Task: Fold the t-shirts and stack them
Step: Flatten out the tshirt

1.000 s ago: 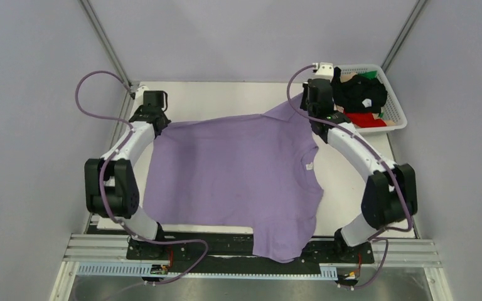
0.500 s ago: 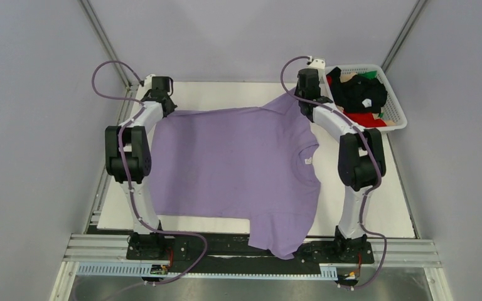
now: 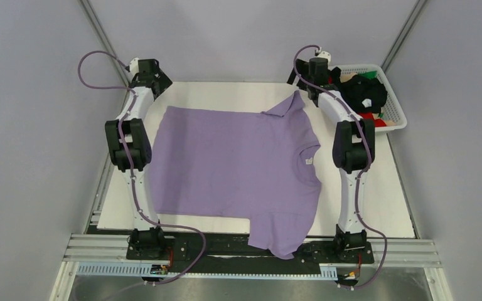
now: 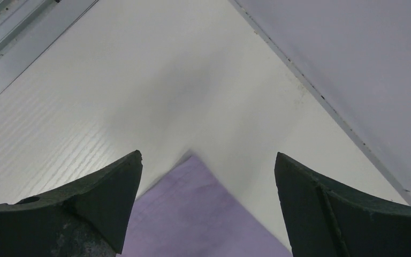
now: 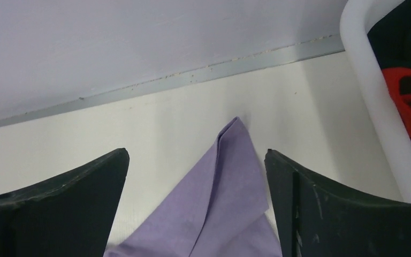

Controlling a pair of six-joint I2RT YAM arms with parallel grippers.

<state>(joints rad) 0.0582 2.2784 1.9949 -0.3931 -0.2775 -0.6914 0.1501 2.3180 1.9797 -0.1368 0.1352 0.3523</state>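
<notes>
A large lavender t-shirt (image 3: pixel 232 166) lies spread on the white table (image 3: pixel 226 93). Its white neck label (image 3: pixel 308 162) faces right, and one sleeve (image 3: pixel 282 241) hangs over the front edge. My left gripper (image 3: pixel 152 80) hovers open above the shirt's far left corner (image 4: pixel 203 214), its fingers (image 4: pixel 107 193) clear of the cloth. My right gripper (image 3: pixel 314 75) is open over the folded far sleeve tip (image 5: pixel 230 203) and holds nothing. In the left wrist view the left gripper (image 4: pixel 207 156) frames the cloth corner. In the right wrist view the right gripper (image 5: pixel 195 152) frames the sleeve tip.
A white lattice basket (image 3: pixel 396 111) stands at the back right with black (image 3: pixel 364 94), red (image 3: pixel 376 121), beige and green t-shirts heaped in it. Its rim (image 5: pixel 369 96) runs close beside my right fingers. Grey walls enclose the table at the back and sides.
Both grippers have opened and let go of the lavender shirt's far corners, then moved toward the back wall. The shirt has settled flat on the table.
</notes>
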